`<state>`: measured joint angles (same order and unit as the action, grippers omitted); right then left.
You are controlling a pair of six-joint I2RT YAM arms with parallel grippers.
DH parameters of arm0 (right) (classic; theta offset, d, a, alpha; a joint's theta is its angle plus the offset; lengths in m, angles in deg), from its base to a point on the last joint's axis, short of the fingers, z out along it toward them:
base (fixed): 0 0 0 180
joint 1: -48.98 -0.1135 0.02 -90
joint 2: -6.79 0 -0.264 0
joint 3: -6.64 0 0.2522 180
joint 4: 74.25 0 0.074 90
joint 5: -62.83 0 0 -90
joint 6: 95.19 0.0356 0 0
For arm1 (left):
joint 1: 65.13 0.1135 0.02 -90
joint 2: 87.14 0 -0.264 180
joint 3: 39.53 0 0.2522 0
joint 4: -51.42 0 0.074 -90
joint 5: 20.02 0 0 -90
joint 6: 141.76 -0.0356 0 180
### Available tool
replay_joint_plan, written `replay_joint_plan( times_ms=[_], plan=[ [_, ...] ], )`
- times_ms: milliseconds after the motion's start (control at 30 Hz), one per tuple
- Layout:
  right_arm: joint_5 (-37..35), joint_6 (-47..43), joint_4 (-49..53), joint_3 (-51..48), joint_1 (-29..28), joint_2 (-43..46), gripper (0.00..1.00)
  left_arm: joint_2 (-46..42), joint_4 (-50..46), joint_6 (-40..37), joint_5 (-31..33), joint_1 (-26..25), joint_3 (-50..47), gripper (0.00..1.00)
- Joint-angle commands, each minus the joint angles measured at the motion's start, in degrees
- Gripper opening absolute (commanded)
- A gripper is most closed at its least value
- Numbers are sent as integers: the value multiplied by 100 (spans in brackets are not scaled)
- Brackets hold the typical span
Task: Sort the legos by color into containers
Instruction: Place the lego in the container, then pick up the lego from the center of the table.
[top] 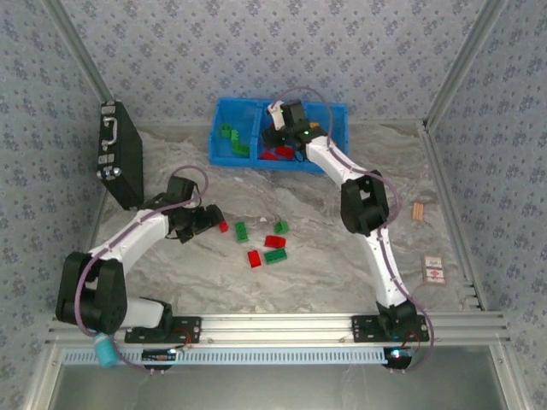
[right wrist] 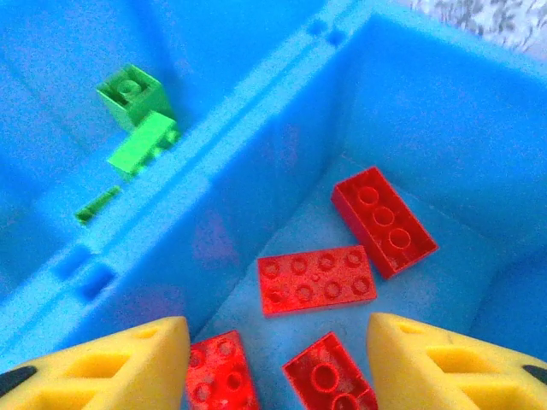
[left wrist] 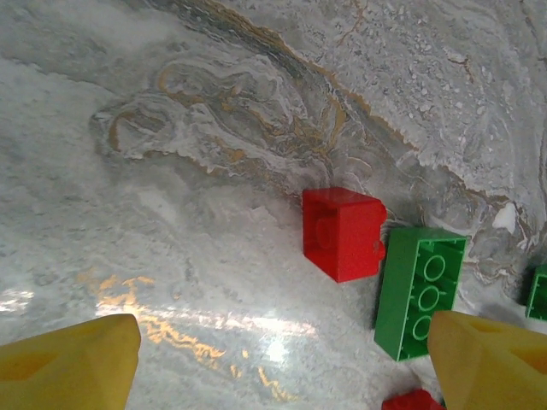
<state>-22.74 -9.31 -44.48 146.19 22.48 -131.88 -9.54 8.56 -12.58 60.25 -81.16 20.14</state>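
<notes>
Here the right hand [right wrist: 275,342] hangs wide over a container [right wrist: 410,111] of red legos [right wrist: 314,279].

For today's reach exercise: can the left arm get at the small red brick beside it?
Probably yes: the left gripper hangs open, the small red brick just ahead, nothing between them.

the marbled grey table [top: 342,256] carries a blue bin [top: 231,161] at its far edge and a black case [top: 124,162] on the left. red and green legos [top: 275,256] lie scattered mid-table, and two small cards [top: 434,270] sit near the right edge.
</notes>
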Motion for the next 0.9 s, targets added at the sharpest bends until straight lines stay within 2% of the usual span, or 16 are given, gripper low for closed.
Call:
replay_joint_plan(
  times_ms=[0,100,233,433,667,867],
  plan=[
    [493,-318,-626,-544,22,856,61,266,221,272,161,-199,247,87],
    [597,-501,-830,-1128,19,1361,63,528,296,359,269,-353,361,86],
    [412,-891,-1994,-2723,50,2299,63,754,458,483,439,-474,429,85],
    [87,-939,-2087,-3767,228,3152,63,1132,492,483,631,-592,614,80],
    [-152,-967,-2230,-4562,299,3865,63,1555,507,541,640,-697,750,60],
    [-91,-943,-2145,-4743,377,4101,63,1747,438,608,709,-890,849,48]
  ],
)
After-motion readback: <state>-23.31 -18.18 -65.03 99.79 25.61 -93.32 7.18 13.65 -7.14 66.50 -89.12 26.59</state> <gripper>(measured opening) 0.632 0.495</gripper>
